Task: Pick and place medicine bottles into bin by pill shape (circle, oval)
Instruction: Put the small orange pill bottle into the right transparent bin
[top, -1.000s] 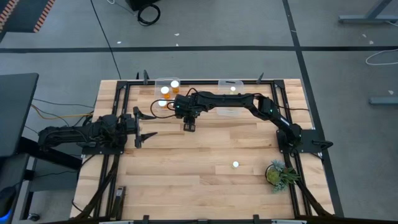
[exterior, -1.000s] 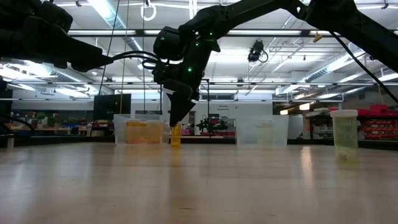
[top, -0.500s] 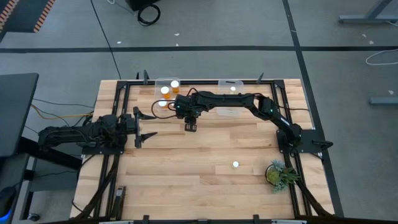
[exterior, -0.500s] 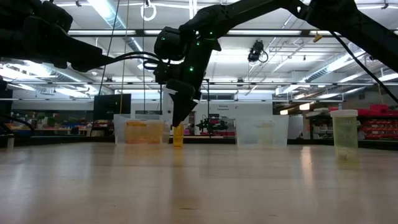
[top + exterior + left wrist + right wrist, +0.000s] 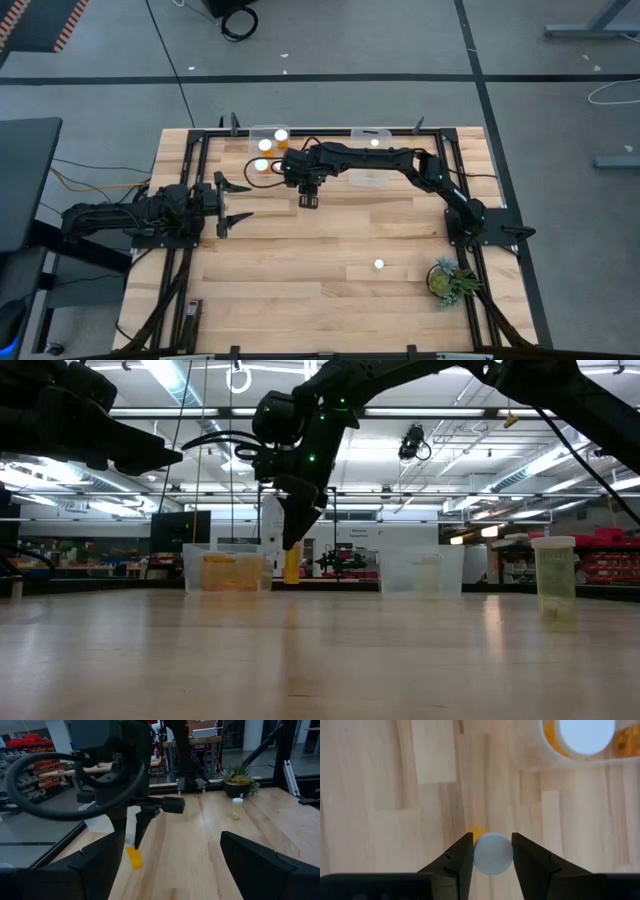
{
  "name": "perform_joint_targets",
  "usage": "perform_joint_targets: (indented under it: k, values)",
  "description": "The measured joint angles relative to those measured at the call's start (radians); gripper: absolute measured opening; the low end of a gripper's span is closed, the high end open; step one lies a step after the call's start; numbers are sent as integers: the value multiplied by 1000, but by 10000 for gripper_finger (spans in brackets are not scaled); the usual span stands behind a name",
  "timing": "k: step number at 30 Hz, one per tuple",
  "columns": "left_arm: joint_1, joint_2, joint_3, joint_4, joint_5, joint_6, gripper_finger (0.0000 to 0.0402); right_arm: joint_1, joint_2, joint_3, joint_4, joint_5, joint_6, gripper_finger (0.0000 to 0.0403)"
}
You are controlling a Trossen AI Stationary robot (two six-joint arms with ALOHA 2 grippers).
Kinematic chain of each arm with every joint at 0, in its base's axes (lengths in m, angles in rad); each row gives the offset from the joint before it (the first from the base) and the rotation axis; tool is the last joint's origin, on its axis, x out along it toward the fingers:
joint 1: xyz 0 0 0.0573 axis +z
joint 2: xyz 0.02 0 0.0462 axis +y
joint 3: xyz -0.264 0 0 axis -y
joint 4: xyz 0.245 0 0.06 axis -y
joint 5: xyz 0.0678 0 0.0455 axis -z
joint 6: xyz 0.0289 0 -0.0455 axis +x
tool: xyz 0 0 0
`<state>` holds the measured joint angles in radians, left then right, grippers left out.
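Medicine bottle (image 5: 493, 853) sits clamped by its white cap between my right gripper's (image 5: 491, 854) fingers (image 5: 459, 856), lifted off the tabletop (image 5: 320, 650), no readable label.

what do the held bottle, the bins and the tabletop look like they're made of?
Bottle in the right gripper: likely translucent amber plastic, with a matte white cap, probably plastic too.
Bins: clear plastic; the orange contents show through the walls.
Tabletop: pale wood, visibly joined strips with grain, low sheen.
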<state>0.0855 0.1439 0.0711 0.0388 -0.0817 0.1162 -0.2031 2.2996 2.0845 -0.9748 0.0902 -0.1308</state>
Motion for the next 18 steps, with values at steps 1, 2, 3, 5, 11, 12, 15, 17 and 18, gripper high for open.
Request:
perform_joint_targets:
  k: [1,2,3,5,11,12,15,17,18]
  values:
    - [0,0,0,0,0,0,341,0,-2,5,-5,4,1,134]
    - [0,0,0,-1,0,0,341,0,-3,14,-4,10,0,134]
    - [0,0,0,-1,0,0,341,0,-3,25,-7,13,0,134]
    - [0,0,0,1,0,0,341,0,-4,45,-26,14,0,134]
    - [0,0,0,0,0,0,341,0,-5,104,-64,15,0,134]
    - [0,0,0,1,0,0,341,0,-5,114,-71,15,0,134]
    - [0,0,0,0,0,0,341,0,-5,143,-102,24,0,134]
    - [0,0,0,0,0,0,341,1,-5,168,-121,40,-1,134]
    - [0,0,0,0,0,0,341,1,-5,177,-127,44,0,134]
